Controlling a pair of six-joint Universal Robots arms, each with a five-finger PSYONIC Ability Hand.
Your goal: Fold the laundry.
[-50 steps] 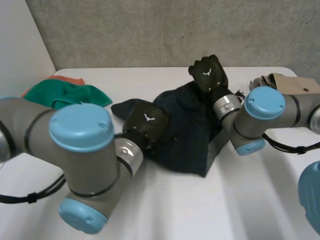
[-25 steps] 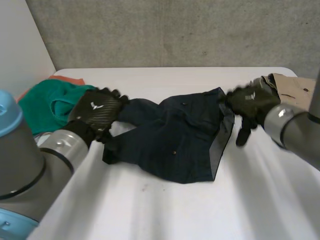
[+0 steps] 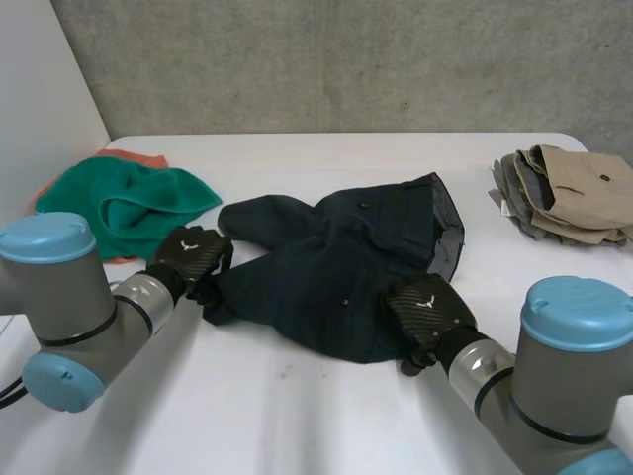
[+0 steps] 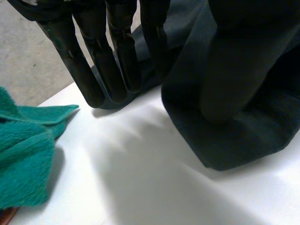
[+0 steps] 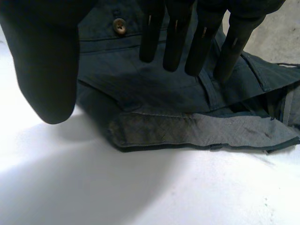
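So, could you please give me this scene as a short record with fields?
Surface: white table
In work: dark blue garment, rumpled, mid-table
Hands: left hand open, fingers straight, at its left edge; right hand open, fingers straight, over its near right corner
Set aside: green towel with orange cloth at its edge, left; folded beige stack, far right

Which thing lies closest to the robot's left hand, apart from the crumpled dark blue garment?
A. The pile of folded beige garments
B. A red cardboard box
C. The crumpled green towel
C: the crumpled green towel lies just beside the left hand, while the pile of folded beige garments sits on the other side, beyond the crumpled dark blue garment.
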